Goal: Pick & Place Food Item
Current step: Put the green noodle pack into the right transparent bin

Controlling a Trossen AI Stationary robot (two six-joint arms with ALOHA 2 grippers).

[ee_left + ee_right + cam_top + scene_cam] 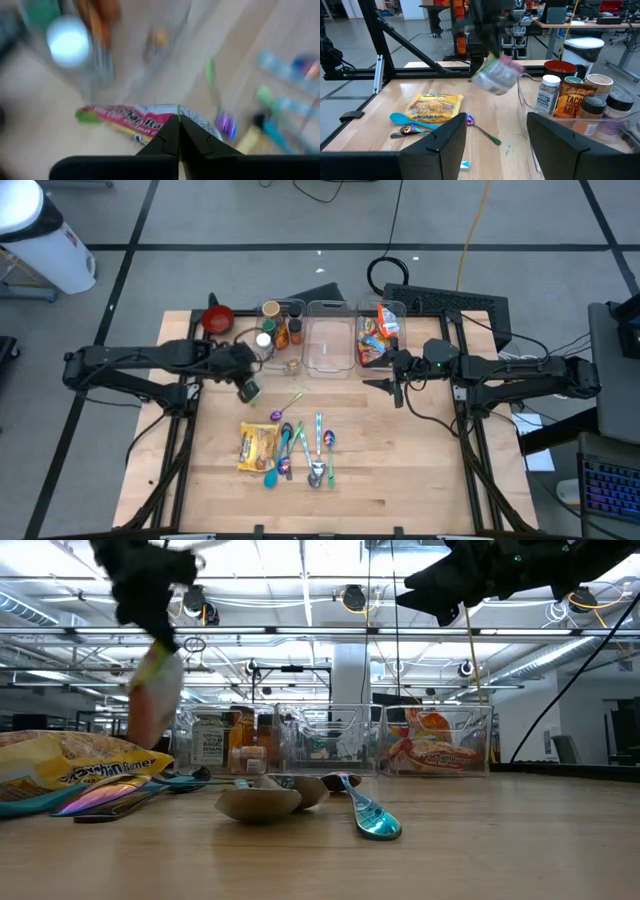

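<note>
My left gripper is shut on a small silvery food packet with a red and green print, above the table's left middle, near the spice bin. The packet also shows in the low view and the right wrist view. My right gripper is open and empty, raised above the table's right middle, in front of the snack bin. A yellow snack packet lies flat on the table near the front. My left gripper pinches the packet's upper edge between its two shut fingers. The fingers come from above, slanting down. The packet hangs below the fingers, lifted clear of the table and somewhat tilted.
Three clear bins stand along the far side: one with spice jars, an empty one, and one with snacks. A red bowl sits at the far left. Several coloured spoons lie beside the yellow packet. Bare wood lies at the front right.
</note>
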